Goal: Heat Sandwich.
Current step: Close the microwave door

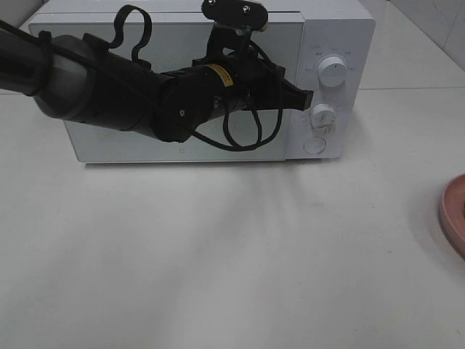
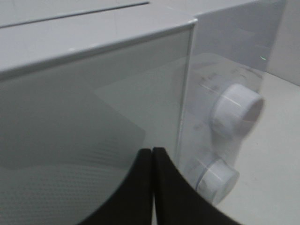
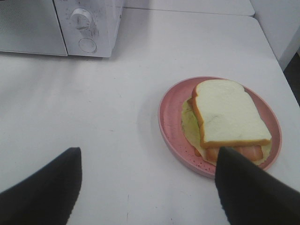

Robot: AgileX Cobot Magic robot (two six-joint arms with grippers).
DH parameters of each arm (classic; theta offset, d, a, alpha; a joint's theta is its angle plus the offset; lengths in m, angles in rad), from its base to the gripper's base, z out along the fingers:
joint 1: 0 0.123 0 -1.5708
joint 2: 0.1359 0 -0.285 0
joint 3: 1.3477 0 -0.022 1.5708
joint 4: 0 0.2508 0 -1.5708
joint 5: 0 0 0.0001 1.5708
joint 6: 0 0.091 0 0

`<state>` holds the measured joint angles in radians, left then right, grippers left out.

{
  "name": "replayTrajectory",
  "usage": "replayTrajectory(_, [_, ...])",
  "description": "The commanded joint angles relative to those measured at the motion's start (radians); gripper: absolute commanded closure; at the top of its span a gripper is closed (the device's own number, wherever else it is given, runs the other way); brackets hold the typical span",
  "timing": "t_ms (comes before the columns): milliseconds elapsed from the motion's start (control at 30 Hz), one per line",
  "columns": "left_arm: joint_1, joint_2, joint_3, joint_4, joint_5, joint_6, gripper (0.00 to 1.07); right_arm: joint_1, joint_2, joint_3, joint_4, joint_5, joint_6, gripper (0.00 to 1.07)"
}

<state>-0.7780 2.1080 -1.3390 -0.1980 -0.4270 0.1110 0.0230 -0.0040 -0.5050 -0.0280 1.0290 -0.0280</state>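
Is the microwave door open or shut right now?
Shut: the microwave door lies flush with the control panel, with no gap visible.

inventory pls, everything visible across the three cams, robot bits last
microwave: 1, white, back of table, door shut
knobs: 2, white, stacked on the microwave's right panel
round button: 1, white, below the knobs
plate: 1, pink, right side of table
sandwich: 1, pale bread with red-orange filling, on the plate
table: 1, white
left tool: 1, black, shut, at the door's right edge by the lower knob
right tool: 1, black, open, above the table near the plate, holding nothing
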Motion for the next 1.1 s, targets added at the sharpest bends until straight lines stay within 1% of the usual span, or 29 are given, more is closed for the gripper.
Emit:
replayTrajectory(33, [0.04,0.017,-0.041,-0.079,-0.029,0.005,1.06,-0.005,-0.027,0.002,0.001,-0.002,-0.001,0.31])
replayTrajectory(100, [0.048,0.019,-0.055,-0.078,-0.024,0.005,1.06,-0.005,-0.027,0.002,0.001,-0.002,-0.001,0.31])
replayTrajectory(767, [0.046,0.017,-0.055,-0.061,-0.018,0.005,1.06,-0.005,-0.027,0.002,0.001,-0.002,-0.001,0.31])
replayTrajectory(1100, [0.005,-0.037,-0.008,-0.062,0.027,0.008,1.06,-0.005,-0.027,0.002,0.001,-0.002,-0.001,0.31])
